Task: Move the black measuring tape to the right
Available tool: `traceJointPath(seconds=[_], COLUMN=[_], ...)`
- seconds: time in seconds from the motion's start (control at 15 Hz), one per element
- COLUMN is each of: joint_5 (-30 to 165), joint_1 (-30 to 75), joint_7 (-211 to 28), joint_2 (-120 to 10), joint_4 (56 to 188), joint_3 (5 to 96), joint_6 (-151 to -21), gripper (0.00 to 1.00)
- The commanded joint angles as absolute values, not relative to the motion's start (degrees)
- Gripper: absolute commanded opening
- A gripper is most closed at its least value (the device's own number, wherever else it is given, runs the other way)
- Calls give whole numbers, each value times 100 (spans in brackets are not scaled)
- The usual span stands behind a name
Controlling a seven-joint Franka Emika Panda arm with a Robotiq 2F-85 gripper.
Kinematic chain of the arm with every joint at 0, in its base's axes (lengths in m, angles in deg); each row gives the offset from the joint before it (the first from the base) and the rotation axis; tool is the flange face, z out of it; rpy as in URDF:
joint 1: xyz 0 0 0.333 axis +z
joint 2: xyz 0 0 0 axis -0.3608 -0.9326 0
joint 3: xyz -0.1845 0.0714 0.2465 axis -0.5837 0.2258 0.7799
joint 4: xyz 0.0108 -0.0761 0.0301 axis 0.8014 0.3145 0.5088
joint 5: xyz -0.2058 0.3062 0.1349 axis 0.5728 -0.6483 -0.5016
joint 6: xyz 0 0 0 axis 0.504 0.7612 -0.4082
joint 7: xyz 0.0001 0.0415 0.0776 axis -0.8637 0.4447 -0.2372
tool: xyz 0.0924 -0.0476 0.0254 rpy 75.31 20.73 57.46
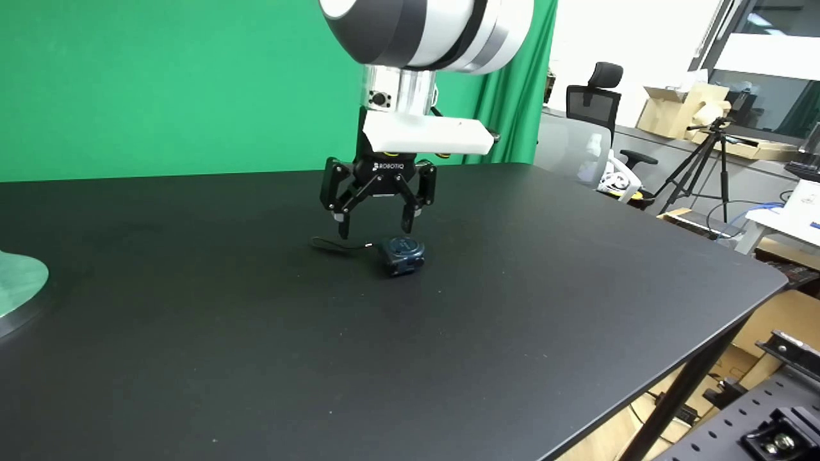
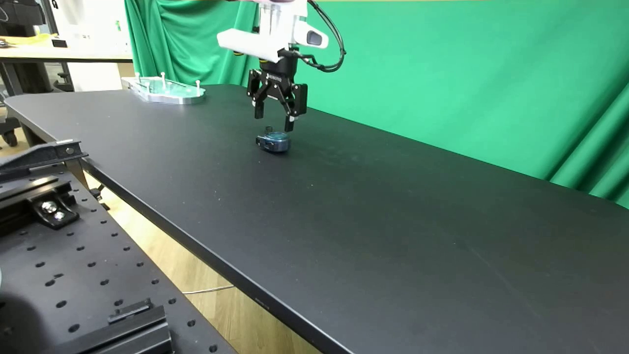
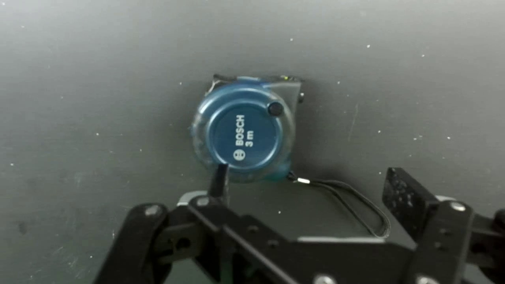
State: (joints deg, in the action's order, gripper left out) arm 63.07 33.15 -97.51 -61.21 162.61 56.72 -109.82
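The measuring tape [image 1: 403,255] is a small dark blue-teal case lying flat on the black table, also seen in an exterior view [image 2: 275,141]. In the wrist view the tape [image 3: 244,132] shows a round blue face marked BOSCH 3 m. Its thin black strap [image 3: 347,193] loops out to the lower right there. My gripper [image 1: 375,232] is open and empty, pointing down above the table beside and behind the tape; it also shows in an exterior view [image 2: 273,123]. In the wrist view the gripper [image 3: 308,169] has its left finger overlapping the tape's lower edge; the strap lies between the fingers.
A pale green round-edged piece [image 1: 19,282] stands at the table's left edge in an exterior view. A clear tray-like plate with pegs [image 2: 167,91] sits at the table's far end. A green curtain [image 2: 442,83] hangs behind the table. A perforated metal bench [image 2: 98,275] stands beside it.
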Motion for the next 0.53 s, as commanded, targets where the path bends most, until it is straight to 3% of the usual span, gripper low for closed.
traceJointPath(seconds=[0.0,0.47], joint_5=[6340,6268], joint_1=[3266,3201], joint_7=[-9785,-9555], joint_2=[-6082,-5805], joint_4=[16294,16594], joint_3=[5695,5897], joint_6=[-10978,-10698], gripper=[100,100])
